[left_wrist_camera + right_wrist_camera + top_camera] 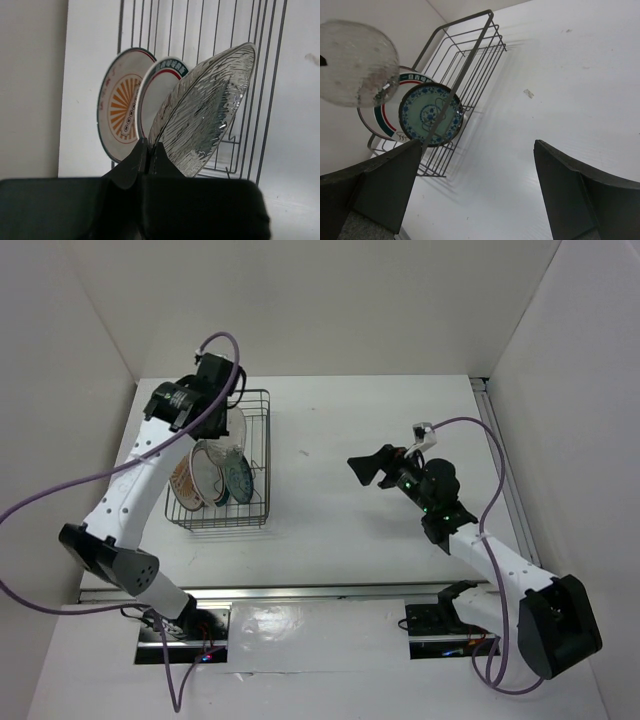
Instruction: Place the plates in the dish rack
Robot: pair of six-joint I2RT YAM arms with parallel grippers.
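1. Left wrist view: greyish textured plate (pixel 207 107) is clamped by its lower rim between the fingers of the left gripper (pixel 150 150), jaws closed tight on it, plate tilted to the right.
2. The plate is held over the far part of the dish rack (pixel 268 455). I cannot tell if it touches the wires.
3. In the right wrist view the same plate shows top left, higher than the plates already loaded.
4. Sunburst plate (pixel 122 112) stands on edge in the rack, orange centre facing the left wrist camera, nearest the rack's left side.
5. Ringed plate (pixel 157 85) is just beside it, partly overlapping it, with a red and dark rim band (some rim lettering, too small to read).
6. Teal plate (pixel 422 112) is on edge just beside the ringed plate, against the rack's right side, with a rack wire crossing in front of it.
7. From the top external view all three loaded plates lean together in the near half of the rack; the rack's far half has only the held plate over it.
8. The rack sits on the left side of the white table (pixel 340 420), long side running away from the arm bases.
9. Right gripper (pixel 362 470) hovers over the table to the right of the rack, well apart from it, pointing toward it, fingers spread wide with nothing between them.
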